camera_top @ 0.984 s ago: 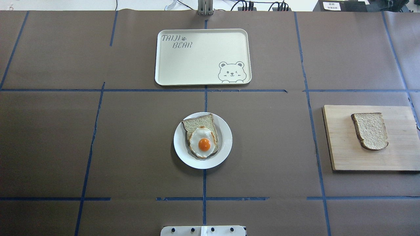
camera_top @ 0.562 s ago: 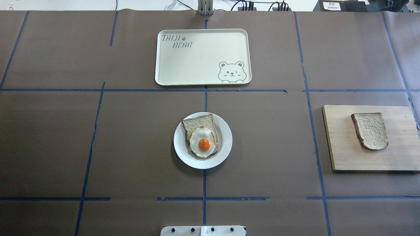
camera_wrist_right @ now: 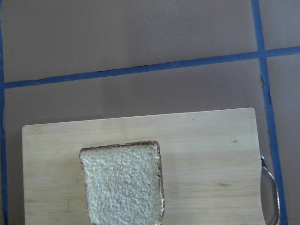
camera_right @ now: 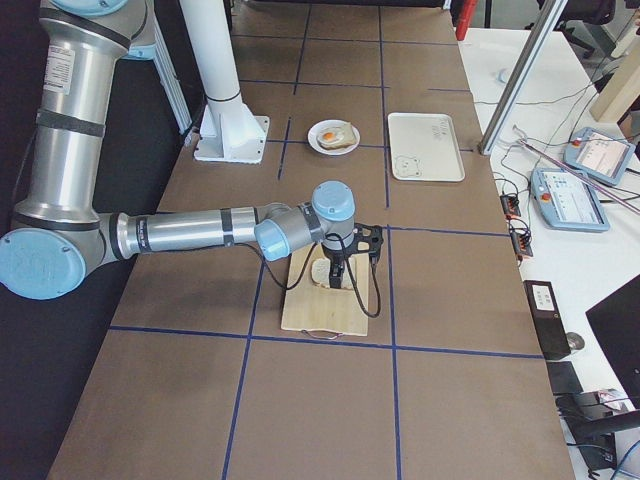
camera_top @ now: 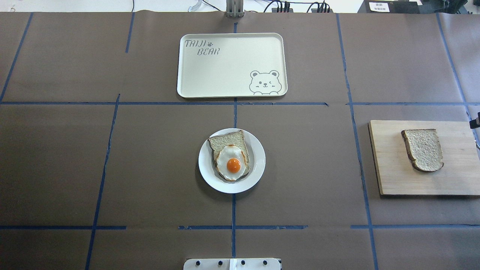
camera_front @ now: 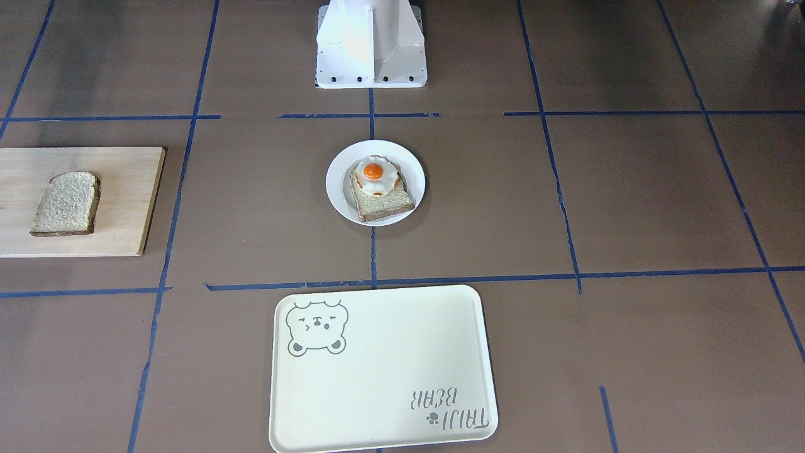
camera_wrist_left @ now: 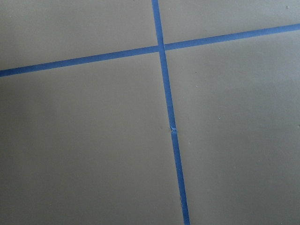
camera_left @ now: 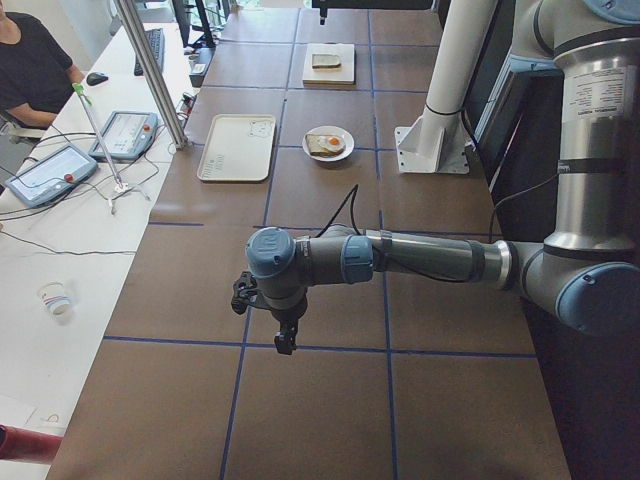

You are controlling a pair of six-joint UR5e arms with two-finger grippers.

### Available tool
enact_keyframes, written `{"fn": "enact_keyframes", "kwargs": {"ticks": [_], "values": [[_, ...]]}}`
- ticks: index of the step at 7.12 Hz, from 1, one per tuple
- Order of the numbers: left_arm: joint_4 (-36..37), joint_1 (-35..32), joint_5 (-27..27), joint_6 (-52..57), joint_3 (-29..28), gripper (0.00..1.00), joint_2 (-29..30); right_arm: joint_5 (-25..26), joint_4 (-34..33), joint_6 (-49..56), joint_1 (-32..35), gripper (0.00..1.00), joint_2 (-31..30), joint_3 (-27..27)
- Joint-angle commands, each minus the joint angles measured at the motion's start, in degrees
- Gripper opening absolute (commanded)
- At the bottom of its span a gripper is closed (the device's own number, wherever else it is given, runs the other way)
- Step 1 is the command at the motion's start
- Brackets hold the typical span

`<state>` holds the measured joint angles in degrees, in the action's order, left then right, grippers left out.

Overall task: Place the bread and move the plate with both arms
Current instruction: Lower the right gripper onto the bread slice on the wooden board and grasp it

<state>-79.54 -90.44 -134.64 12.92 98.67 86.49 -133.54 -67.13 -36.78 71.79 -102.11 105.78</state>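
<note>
Pale, brown-crusted square bread slice (camera_top: 423,149) on light wooden board (camera_top: 390,168) looks soft, light and crumbly; pinch its crusts gently. Right gripper (camera_right: 336,275) hangs above the board; its opening cannot be told.

cream tray (camera_top: 210,80) printed "TAIJI BEAR", distant label apparently illegible

Left arm (camera_left: 420,259) stretches level toward nine o'clock, left gripper (camera_left: 285,343) pointing down; right arm (camera_right: 190,231) toward three o'clock, right gripper (camera_right: 337,277) likewise down.
</note>
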Motion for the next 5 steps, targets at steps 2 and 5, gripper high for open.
{"fn": "enact_keyframes", "kwargs": {"ticks": [2, 5], "values": [[0.0, 0.0, 0.0, -0.1, 0.5, 1.0, 0.0, 4.2, 8.9, -8.1, -9.7, 1.0, 0.9, -6.6], [0.0, 0.0, 0.0, 0.0, 0.5, 1.0, 0.0, 5.1, 12.2, -8.2, -11.0, 0.99, 3.5, -13.0]]}}
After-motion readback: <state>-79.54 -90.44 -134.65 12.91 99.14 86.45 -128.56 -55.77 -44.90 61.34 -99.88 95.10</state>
